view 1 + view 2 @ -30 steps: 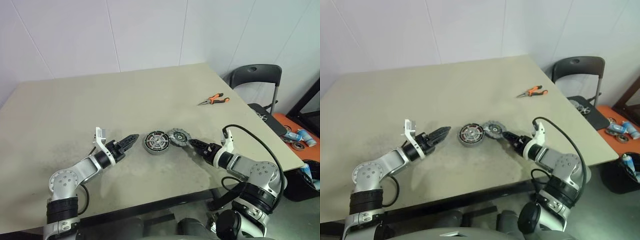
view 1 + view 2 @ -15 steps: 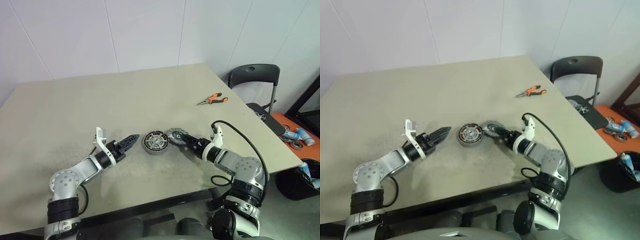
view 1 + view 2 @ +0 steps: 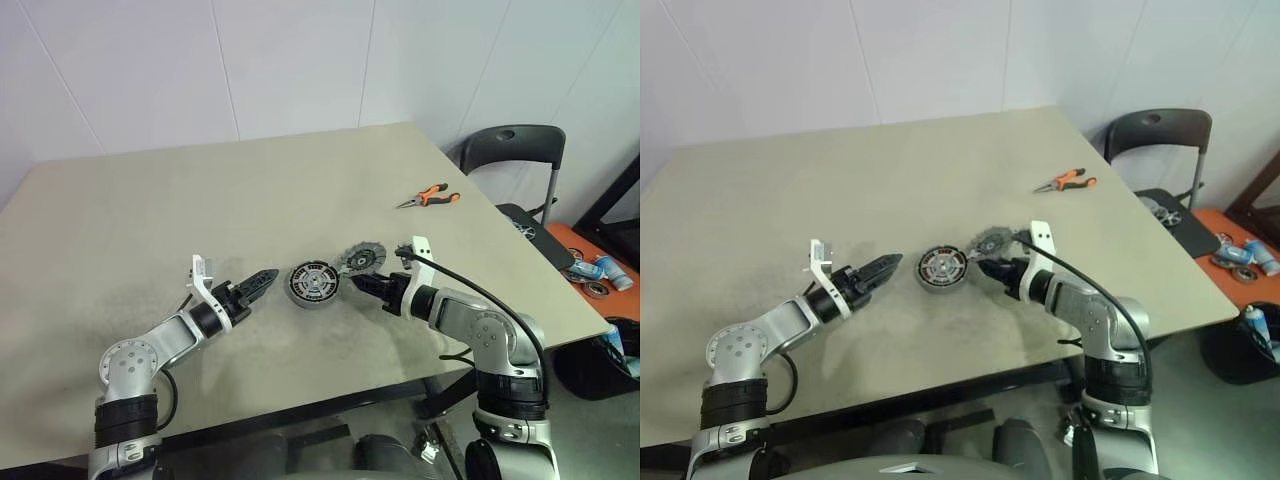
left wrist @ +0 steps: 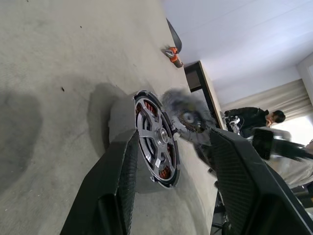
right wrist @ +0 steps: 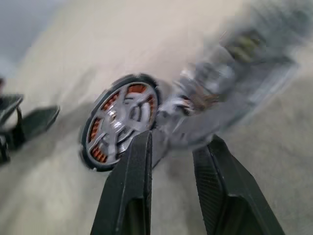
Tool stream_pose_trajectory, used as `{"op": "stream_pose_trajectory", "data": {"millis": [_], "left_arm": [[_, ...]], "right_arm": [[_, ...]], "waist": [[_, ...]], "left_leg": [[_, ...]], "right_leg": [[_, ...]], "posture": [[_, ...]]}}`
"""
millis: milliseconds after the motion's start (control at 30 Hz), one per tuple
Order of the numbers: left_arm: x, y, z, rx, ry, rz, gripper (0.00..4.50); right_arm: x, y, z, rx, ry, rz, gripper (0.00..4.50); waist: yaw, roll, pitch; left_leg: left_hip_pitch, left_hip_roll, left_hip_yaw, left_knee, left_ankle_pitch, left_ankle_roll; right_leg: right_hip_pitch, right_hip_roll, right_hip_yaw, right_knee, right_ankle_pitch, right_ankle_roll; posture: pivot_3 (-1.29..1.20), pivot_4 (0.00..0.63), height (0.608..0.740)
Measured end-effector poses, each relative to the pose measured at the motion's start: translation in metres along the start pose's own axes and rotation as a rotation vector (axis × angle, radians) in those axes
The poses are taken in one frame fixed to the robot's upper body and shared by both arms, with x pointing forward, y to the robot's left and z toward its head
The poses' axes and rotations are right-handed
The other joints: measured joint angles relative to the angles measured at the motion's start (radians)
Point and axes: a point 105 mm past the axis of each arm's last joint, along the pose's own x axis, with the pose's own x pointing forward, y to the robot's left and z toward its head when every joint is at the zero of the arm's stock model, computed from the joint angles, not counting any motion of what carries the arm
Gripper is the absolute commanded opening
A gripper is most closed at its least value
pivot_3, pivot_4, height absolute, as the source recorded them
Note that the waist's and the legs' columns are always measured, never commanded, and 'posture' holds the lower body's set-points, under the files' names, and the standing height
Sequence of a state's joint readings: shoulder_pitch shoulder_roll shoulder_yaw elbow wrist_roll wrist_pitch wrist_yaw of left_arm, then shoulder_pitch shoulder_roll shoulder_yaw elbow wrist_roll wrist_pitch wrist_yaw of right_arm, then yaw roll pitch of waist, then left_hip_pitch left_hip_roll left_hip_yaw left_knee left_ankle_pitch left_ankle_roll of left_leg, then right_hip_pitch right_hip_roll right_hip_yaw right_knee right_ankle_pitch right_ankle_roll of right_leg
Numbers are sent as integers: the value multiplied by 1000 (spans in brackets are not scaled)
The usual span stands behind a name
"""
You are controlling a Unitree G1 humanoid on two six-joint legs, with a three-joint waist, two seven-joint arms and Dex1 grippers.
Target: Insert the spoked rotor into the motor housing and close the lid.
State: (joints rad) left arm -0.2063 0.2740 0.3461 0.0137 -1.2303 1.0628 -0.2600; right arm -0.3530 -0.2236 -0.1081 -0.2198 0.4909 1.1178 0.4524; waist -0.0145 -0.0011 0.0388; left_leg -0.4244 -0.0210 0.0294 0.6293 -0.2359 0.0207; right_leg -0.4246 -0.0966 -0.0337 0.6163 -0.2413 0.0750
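Right gripper (image 3: 358,281) clamped on edge of lid (image 3: 361,260), tilted, just right of housing (image 3: 313,284) with rotor (image 4: 155,139) already seated. Left gripper (image 3: 266,277) half open, empty, just left of housing. Best levelled and centred over housing before lowering, left gripper bracing.

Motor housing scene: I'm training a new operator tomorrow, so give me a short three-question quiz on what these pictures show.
1. True or false: the silver spoked metal rotor already sits inside the squat dark-grey round motor housing.
2. Which pincer grips the ribbed grey round metal lid? A left, B right, C neither.
3. Which hand tool lies near the far right corner of the beige table?

Key:
1. True.
2. B: the right pincer holds it tilted beside the housing.
3. The orange-handled pliers.
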Motion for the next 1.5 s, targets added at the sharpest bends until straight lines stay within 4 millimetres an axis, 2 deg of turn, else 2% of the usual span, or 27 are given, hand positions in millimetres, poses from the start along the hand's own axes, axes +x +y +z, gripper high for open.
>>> {"op": "stream_pose_trajectory", "data": {"millis": [167, 300, 467, 633, 733, 833, 1033, 1200, 1300, 1500], "left_arm": [[0, 0, 0, 0, 0, -6, 2436], [1, 0, -1, 0, -2, -9, 2436], [2, 1, -3, -6, -7, -8, 2436], [1, 2, -4, -7, -17, -6, 2436], [1, 3, -4, -6, -20, -3, 2436], [1, 3, -3, -5, -22, -3, 2436], [1, 3, -3, -4, -22, -6, 2436], [0, 3, -3, -1, -22, -4, 2436], [0, 3, -2, 0, -21, -4, 2436], [0, 3, -3, 0, -16, -2, 2436]], "right_arm": [[7, 7, 8, -203, -1, -14, 1252], [13, 12, 21, -399, -28, -27, 1252], [12, 10, 17, -412, 4, 7, 1252], [6, -3, 10, -305, 47, 36, 1252], [-5, -17, -2, -167, 111, 60, 1252], [-14, -22, -2, -61, 103, 79, 1783], [-21, -33, 15, 103, 13, 63, 3855], [-23, -37, 11, 280, 23, 69, 3855], [-29, -38, 1, 426, 59, 92, 3855], [-34, -40, -17, 532, 92, 82, 3855]], "waist": [[2, 0, 0], [3, -1, 0], [7, -1, 0], [7, -2, 0], [10, -2, 0], [10, -2, 0], [6, -2, 0], [8, -2, -1], [9, -1, -1], [4, -1, -1]], "left_leg": [[0, 0, 0, 2, 0, 0], [0, 0, 0, 3, 0, 0], [-1, -1, 0, 3, 2, 3], [1, -1, 0, 5, 0, 1], [1, -1, 0, 8, 0, 1], [1, -1, 0, 8, 0, 2], [1, 0, 0, 7, 1, 4], [1, 0, 0, 7, 1, 4], [0, 0, 0, 7, 1, 4], [0, 0, 0, 7, 1, 4]], "right_leg": [[0, 0, 0, 0, 0, 0], [1, 0, 0, 0, 0, 0], [1, 0, 0, 0, 0, 0], [4, 0, 0, 1, 1, -1], [6, 0, -1, 1, 2, -1], [5, 0, -1, 1, 2, -1], [5, 0, -1, 1, 2, -1], [4, 0, -1, 1, 2, -1], [4, 0, -1, 1, 2, -1], [4, 0, -1, 1, 2, -1]], "posture": [[0, 0, 740], [0, 0, 740], [0, 0, 740], [0, 0, 740], [0, 0, 740], [0, 0, 740], [0, 0, 740], [0, 0, 740], [0, 0, 740], [0, 0, 740]]}}
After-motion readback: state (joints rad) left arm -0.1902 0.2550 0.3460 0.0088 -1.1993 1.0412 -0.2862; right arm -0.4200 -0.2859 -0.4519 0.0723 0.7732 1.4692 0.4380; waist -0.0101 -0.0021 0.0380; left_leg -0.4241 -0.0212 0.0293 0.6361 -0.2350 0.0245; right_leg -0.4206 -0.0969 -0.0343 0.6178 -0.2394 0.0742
